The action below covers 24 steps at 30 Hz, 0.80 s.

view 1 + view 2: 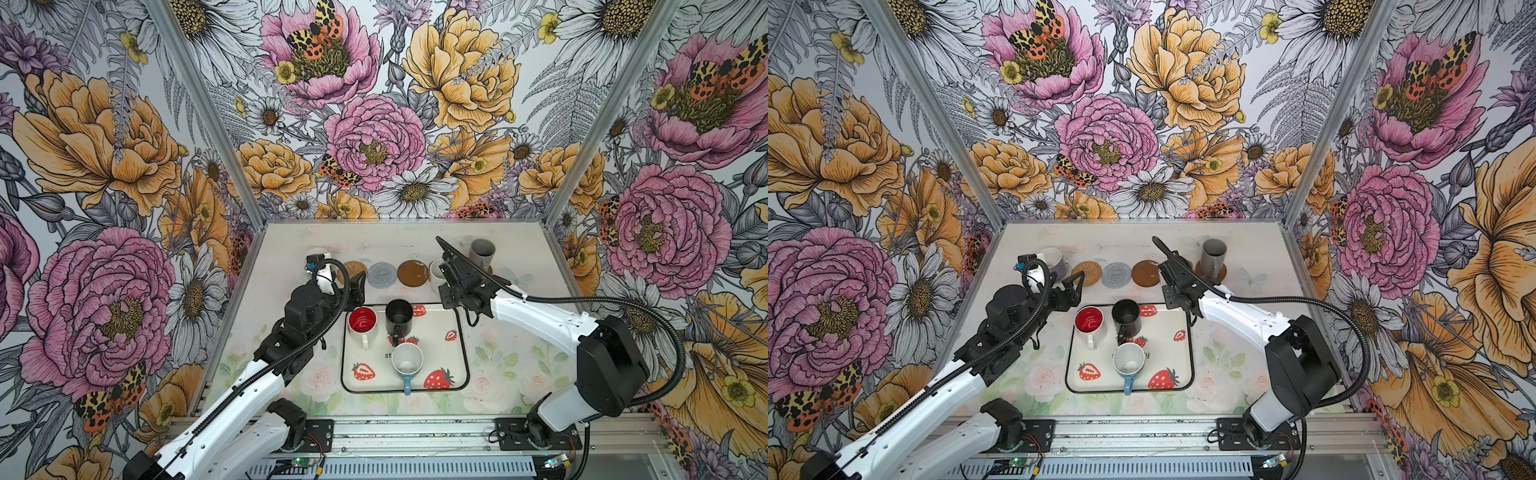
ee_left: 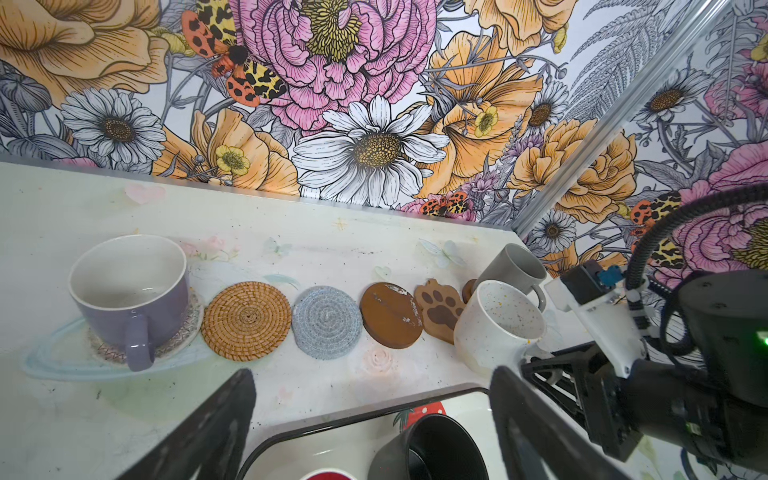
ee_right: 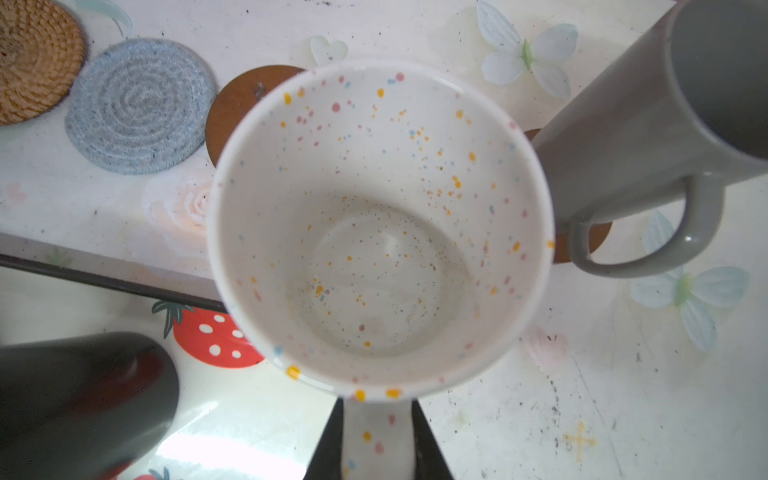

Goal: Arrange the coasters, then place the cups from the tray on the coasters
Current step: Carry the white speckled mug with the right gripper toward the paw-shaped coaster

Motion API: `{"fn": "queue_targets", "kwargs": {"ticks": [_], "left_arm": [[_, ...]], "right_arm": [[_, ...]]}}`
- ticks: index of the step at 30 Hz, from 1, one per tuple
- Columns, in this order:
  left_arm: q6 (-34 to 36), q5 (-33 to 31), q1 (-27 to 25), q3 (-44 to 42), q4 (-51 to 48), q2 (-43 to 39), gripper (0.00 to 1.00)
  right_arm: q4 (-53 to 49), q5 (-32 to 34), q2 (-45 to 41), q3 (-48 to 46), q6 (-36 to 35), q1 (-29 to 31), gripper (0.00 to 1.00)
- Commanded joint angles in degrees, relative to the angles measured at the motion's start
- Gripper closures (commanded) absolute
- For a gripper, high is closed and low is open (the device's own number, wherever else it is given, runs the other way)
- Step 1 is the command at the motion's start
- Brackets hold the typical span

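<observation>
My right gripper (image 3: pixel 378 440) is shut on the handle of the speckled white cup (image 3: pixel 374 228), holding it upright by the paw coaster (image 2: pixel 438 309), whose near edge it hides. The lilac cup (image 2: pixel 129 291) stands on the beaded coaster (image 2: pixel 187 328). The grey cup (image 3: pixel 644 124) stands on a brown disc (image 3: pixel 598 237). Bare in the row lie the rattan (image 2: pixel 246 320), grey spiral (image 2: pixel 327 322) and brown (image 2: pixel 390 313) coasters. My left gripper (image 2: pixel 372 374) hangs open over the tray's (image 1: pixel 440 353) far left corner. On the tray stand the red-inside (image 1: pixel 362 322), black (image 1: pixel 399 318) and light blue (image 1: pixel 407 361) cups.
The coaster row runs along the back of the table, close to the rear wall. The right arm (image 1: pixel 540 316) reaches over the tray's far right corner. Both metal corner posts and the flowered side walls close the table in.
</observation>
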Motion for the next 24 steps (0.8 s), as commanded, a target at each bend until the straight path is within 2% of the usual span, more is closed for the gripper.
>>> {"fn": "queue_targets", "kwargs": {"ticks": [1, 13, 14, 24], "left_arm": [[0.5, -1.8, 0.7, -0.8, 3.0, -0.9, 0.11], [0.8, -1.8, 2.0, -3.0, 8.9, 0.5, 0.12], [0.8, -3.3, 2.3, -3.2, 9.5, 0.7, 0.12], [0.5, -3.4, 2.9, -3.9, 11.8, 2.2, 0.12]], "right_arm": [[7.3, -0.5, 0.7, 4.4, -1.6, -1.9, 1.0], [11.5, -3.4, 8.4, 8.2, -2.4, -6.0, 1.0], [11.7, -3.6, 9.0, 8.6, -2.5, -6.3, 1.0], [15.2, -4.3, 11.6, 8.6, -2.0, -7.9, 1.0]]}}
